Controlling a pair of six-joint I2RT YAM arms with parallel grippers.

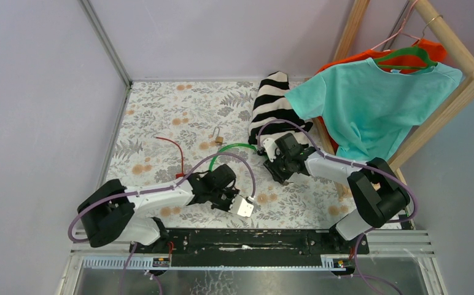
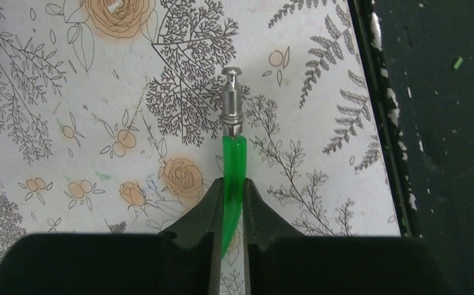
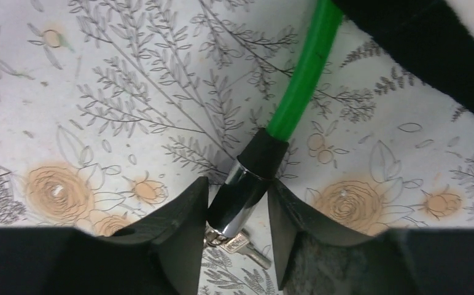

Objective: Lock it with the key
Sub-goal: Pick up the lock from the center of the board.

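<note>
The left gripper (image 2: 232, 192) pinches the green cable (image 2: 233, 155) tight. The right gripper (image 3: 237, 189) squeezes the lock barrel (image 3: 245, 179). The bendy cable could make the pin (image 2: 232, 98) miss.

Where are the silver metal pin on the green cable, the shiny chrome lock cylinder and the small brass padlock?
Silver metal pin (image 2: 232, 101): left wrist view, middle of its shaft.
Shiny chrome lock cylinder (image 3: 237, 196): right wrist view, its chrome side.
Small brass padlock (image 1: 220, 141): top external view, its body.

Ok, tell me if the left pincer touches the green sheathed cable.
Touching: left wrist view shows the left pincer clamped on the green sheathed cable.
</note>
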